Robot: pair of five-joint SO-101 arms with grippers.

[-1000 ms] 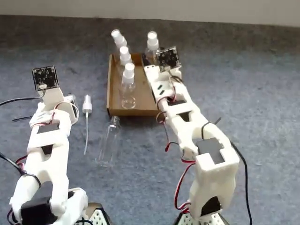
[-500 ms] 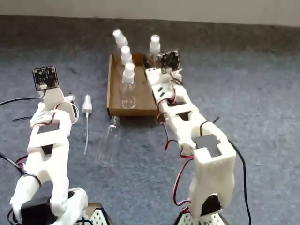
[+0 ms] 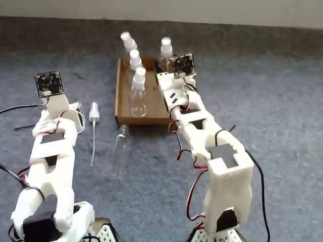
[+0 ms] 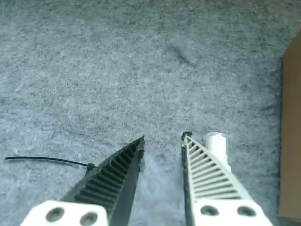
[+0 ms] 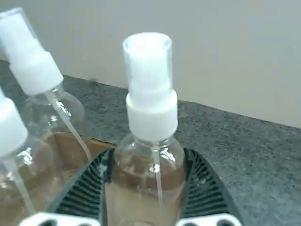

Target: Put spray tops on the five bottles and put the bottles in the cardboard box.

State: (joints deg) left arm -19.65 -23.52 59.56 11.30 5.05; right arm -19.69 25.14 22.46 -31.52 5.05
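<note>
Three capped clear bottles (image 3: 137,91) stand in a row along the left side of the cardboard box (image 3: 119,96). A fourth capped bottle (image 5: 149,117) is upright at the box's far right corner (image 3: 165,49), with my right gripper (image 5: 146,162) shut around its shoulder. Whether it rests on the box floor is hidden. An uncapped bottle (image 3: 116,151) lies on the carpet in front of the box. A loose spray top (image 3: 94,112) with its long tube lies to its left. My left gripper (image 4: 163,138) hangs open over the carpet, and the spray top (image 4: 216,146) is just outside one finger.
Grey carpet covers the whole table. A thin black cable tie (image 4: 47,161) lies near the left gripper. The box wall (image 4: 291,141) is close beside the loose spray top. A pale wall rises behind the box.
The right arm has shifted a little, carrying the held bottle slightly to the right and nearer. The left arm, the loose bottle and the spray top have stayed put.
</note>
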